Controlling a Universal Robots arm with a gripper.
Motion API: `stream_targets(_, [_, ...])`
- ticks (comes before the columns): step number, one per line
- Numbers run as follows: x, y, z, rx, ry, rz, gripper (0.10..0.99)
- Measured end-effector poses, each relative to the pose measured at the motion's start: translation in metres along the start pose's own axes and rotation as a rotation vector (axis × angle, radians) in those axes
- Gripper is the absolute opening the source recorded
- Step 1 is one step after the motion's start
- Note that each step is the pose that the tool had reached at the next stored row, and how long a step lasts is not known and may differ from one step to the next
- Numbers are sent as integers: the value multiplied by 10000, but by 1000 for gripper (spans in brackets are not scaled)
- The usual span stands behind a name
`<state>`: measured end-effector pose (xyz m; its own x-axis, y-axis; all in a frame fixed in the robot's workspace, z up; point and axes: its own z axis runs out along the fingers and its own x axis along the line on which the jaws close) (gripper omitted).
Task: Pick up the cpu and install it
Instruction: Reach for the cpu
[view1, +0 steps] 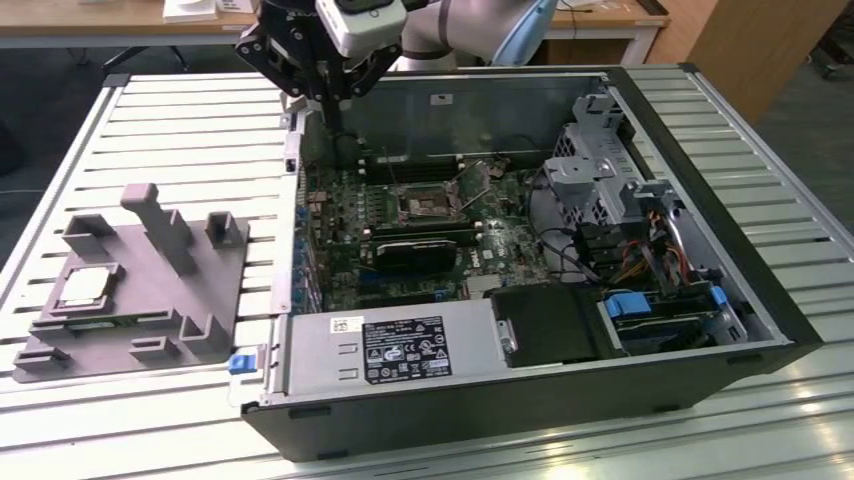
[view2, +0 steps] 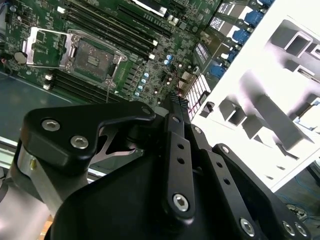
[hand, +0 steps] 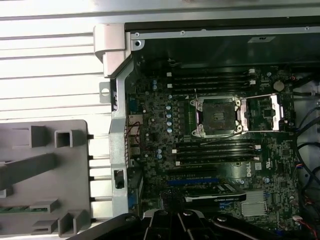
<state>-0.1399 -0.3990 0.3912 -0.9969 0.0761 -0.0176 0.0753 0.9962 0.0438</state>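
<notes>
Pick-up pending: pale silver square cpu on grey fixture block at exterior view's left, apart from black gripper; jaws seemingly closed, empty.

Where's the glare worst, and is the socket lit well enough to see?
Second wrist view: the fixture block is washed out nearly white. First wrist view: the table slats are blown out, the socket dim but readable. Exterior view: evenly lit, the cpu plain on the block.
</notes>
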Motion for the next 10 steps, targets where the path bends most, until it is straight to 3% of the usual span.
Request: stream_targets(10, [26, -2, 4, 1, 15, 2, 106])
